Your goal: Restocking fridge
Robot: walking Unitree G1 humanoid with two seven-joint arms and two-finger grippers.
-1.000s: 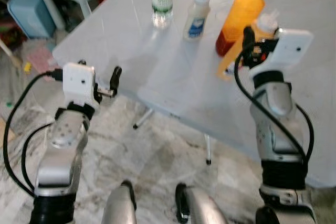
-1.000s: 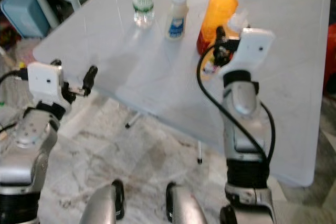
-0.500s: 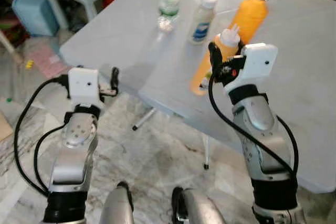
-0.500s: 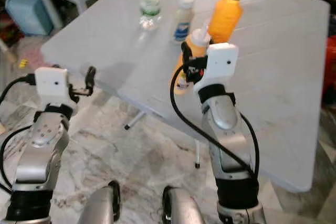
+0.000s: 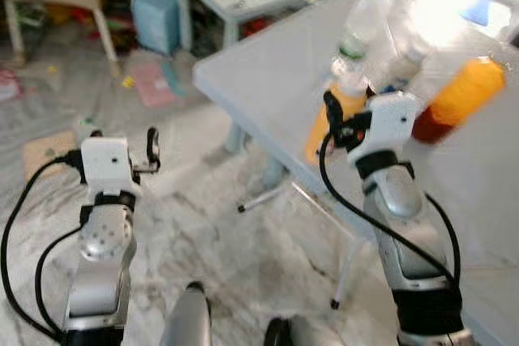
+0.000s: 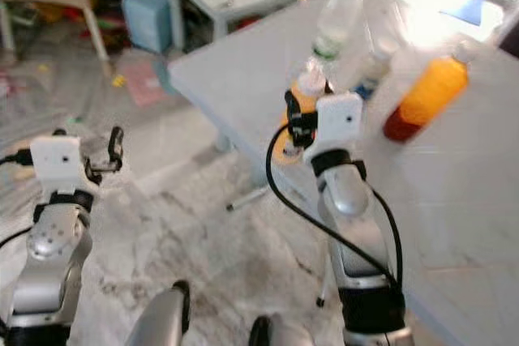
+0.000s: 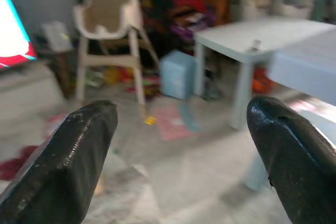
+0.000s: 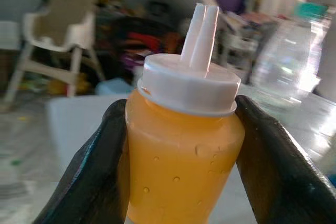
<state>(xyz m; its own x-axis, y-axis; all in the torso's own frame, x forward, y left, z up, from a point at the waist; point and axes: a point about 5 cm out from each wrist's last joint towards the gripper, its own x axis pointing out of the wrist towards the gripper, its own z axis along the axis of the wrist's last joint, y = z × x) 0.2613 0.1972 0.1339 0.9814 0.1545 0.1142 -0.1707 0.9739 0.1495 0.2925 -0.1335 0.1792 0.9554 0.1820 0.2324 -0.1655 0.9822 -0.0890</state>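
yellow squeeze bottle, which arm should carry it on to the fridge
Right. The right gripper is already clamped on the yellow squeeze bottle, lifted at the table edge. The left gripper is open, empty and out over the floor.

squeeze bottle (image 8: 181, 166): see-through plastic, wet drops, smooth white cap
fingers (image 8: 97, 166): black, glossy, rubbery
worktop (image 5: 284, 79): smooth pale plastic
floor (image 5: 203, 224): shiny marble

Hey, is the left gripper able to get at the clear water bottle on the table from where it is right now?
Probably not. The left gripper hangs open over the floor, well short of the table, and the water bottle stands far across it, beyond the right gripper holding the orange squeeze bottle.
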